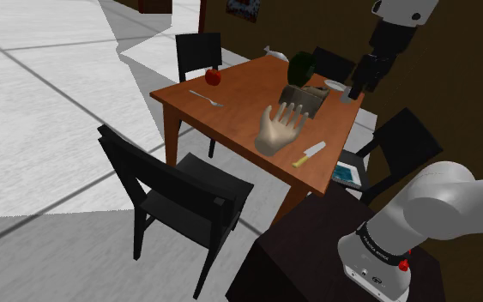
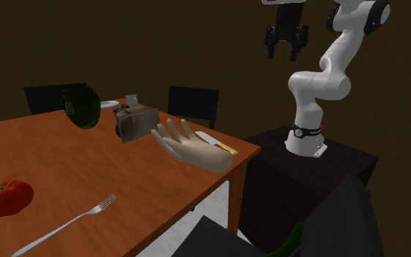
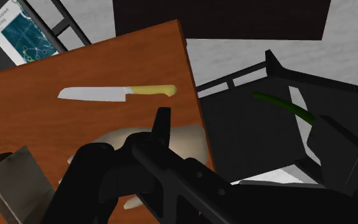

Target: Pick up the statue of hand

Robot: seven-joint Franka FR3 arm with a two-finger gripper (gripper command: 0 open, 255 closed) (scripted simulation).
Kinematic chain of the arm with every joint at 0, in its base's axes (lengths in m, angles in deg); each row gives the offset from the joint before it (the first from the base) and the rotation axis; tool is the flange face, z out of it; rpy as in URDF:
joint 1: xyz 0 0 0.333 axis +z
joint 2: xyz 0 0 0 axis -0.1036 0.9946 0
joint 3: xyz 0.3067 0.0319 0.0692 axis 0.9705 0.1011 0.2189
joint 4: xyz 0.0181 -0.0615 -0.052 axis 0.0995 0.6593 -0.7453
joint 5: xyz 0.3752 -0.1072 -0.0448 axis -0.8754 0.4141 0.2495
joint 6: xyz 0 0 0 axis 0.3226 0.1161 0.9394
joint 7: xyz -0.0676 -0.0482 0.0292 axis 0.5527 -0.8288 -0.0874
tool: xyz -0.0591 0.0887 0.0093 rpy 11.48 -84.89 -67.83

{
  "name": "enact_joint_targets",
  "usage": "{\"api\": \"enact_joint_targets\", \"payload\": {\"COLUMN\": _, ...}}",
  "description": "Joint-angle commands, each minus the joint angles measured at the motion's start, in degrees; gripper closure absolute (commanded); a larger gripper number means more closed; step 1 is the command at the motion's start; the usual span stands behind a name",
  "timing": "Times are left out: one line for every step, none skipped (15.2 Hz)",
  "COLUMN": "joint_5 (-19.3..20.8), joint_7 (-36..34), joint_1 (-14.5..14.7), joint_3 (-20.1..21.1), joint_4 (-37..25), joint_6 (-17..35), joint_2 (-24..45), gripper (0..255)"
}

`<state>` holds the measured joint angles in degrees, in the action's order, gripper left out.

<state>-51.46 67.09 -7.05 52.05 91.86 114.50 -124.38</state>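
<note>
Yellow-handled knife [image 3: 117, 93] on wooden table [image 3: 139, 57]; pale hand statue [image 3: 187, 141] near it.

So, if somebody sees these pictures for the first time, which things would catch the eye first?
Most likely the pale hand statue, lying with spread fingers on the brown table near a knife with a yellow handle. Next, the black gripper, which hangs open high in the air, well clear of the statue. A red fruit near the table's opposite end also stands out.
</note>
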Motion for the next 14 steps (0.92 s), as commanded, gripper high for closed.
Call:
{"api": "enact_joint_targets", "payload": {"joint_5": 0.0, "joint_7": 0.0, "joint_1": 0.0, "joint_3": 0.0, "joint_4": 0.0, "joint_6": 0.0, "joint_2": 0.0, "gripper": 0}}
{"api": "enact_joint_targets", "payload": {"joint_5": 0.04, "joint_7": -0.28, "joint_1": -0.26, "joint_3": -0.22, "joint_4": 1.1, "joint_6": 2.32, "joint_2": 0.73, "gripper": 0}}
{"api": "enact_joint_targets", "payload": {"joint_5": 0.08, "joint_7": -0.56, "joint_1": -0.51, "joint_3": -0.43, "joint_4": 2.12, "joint_6": 4.64, "joint_2": 1.55, "gripper": 0}}
{"api": "enact_joint_targets", "payload": {"joint_5": 0.12, "joint_7": -0.84, "joint_1": -0.77, "joint_3": -0.66, "joint_4": 3.06, "joint_6": 6.97, "joint_2": 2.46, "gripper": 0}}
{"api": "enact_joint_targets", "payload": {"joint_5": 0.16, "joint_7": -1.11, "joint_1": -1.02, "joint_3": -0.88, "joint_4": 3.91, "joint_6": 9.31, "joint_2": 3.46, "gripper": 0}}
{"api": "enact_joint_targets", "payload": {"joint_5": 0.2, "joint_7": -1.39, "joint_1": -1.27, "joint_3": -1.11, "joint_4": 4.69, "joint_6": 11.65, "joint_2": 4.54, "gripper": 0}}
{"api": "enact_joint_targets", "payload": {"joint_5": 0.24, "joint_7": -1.65, "joint_1": -1.52, "joint_3": -1.33, "joint_4": 5.38, "joint_6": 13.99, "joint_2": 5.7, "gripper": 0}}
{"api": "enact_joint_targets", "payload": {"joint_5": 0.28, "joint_7": -1.91, "joint_1": -1.78, "joint_3": -1.55, "joint_4": 5.98, "joint_6": 16.33, "joint_2": 6.95, "gripper": 0}}
{"api": "enact_joint_targets", "payload": {"joint_5": 0.31, "joint_7": -2.17, "joint_1": -2.03, "joint_3": -1.78, "joint_4": 6.5, "joint_6": 18.67, "joint_2": 8.28, "gripper": 0}}
{"api": "enact_joint_targets", "payload": {"joint_5": 0.33, "joint_7": -2.42, "joint_1": -2.28, "joint_3": -2.01, "joint_4": 6.93, "joint_6": 20.99, "joint_2": 9.69, "gripper": 0}}
{"api": "enact_joint_targets", "payload": {"joint_5": 0.36, "joint_7": -2.66, "joint_1": -2.52, "joint_3": -2.24, "joint_4": 7.27, "joint_6": 23.3, "joint_2": 11.17, "gripper": 0}}
{"api": "enact_joint_targets", "payload": {"joint_5": 0.36, "joint_7": -2.89, "joint_1": -2.77, "joint_3": -2.46, "joint_4": 7.53, "joint_6": 25.6, "joint_2": 12.73, "gripper": 0}}
{"api": "enact_joint_targets", "payload": {"joint_5": 0.37, "joint_7": -3.12, "joint_1": -3.0, "joint_3": -2.69, "joint_4": 7.69, "joint_6": 27.88, "joint_2": 14.35, "gripper": 0}}
{"api": "enact_joint_targets", "payload": {"joint_5": 0.36, "joint_7": -3.34, "joint_1": -3.23, "joint_3": -2.92, "joint_4": 7.77, "joint_6": 30.13, "joint_2": 16.04, "gripper": 0}}
